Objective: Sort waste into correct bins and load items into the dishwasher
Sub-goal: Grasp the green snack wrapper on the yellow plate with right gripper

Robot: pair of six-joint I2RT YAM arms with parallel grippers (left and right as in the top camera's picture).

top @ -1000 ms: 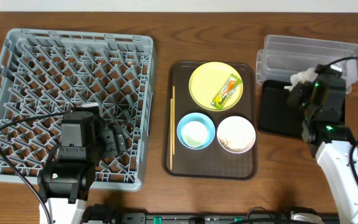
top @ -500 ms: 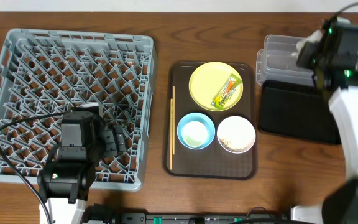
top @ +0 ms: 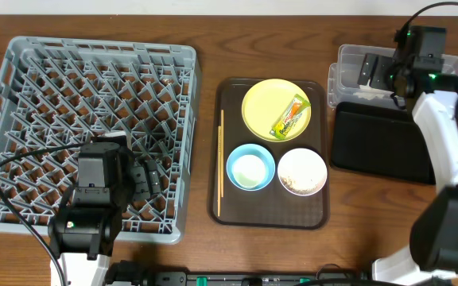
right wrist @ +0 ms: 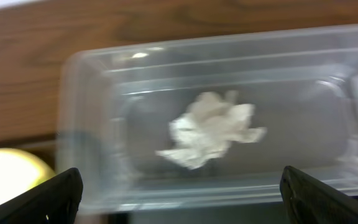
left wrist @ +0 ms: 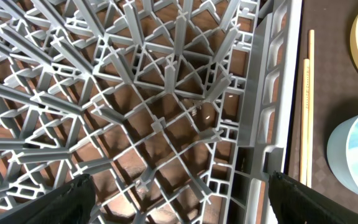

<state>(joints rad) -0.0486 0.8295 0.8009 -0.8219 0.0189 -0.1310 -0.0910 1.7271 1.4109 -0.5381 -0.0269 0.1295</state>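
Observation:
My right gripper (top: 378, 70) hangs open over the clear tub (top: 347, 57) at the back right. The crumpled white tissue (right wrist: 211, 129) lies loose on the tub's floor (right wrist: 104, 124), apart from the right gripper's (right wrist: 180, 193) fingers. In front of the tub sits the black tray bin (top: 380, 144). A green-and-orange wrapper (top: 289, 116) lies on the yellow plate (top: 262, 97). Beside it are a light blue bowl (top: 250, 168), a white bowl holding crumbs (top: 301, 171) and chopsticks (top: 221, 163). My left gripper (top: 145, 181) stands open and empty over the grey dish rack (top: 22, 56).
The plate, bowls and chopsticks rest on a brown serving tray (top: 230, 216) in the middle of the wooden table. The left wrist view has the rack's pegs (left wrist: 166, 74) below, with the chopsticks (left wrist: 307, 112) and blue bowl (left wrist: 353, 155) at its right edge.
My right gripper carried the tissue from above the black tray back to the clear tub and opened; the tissue now lies in the tub. The left arm has not moved.

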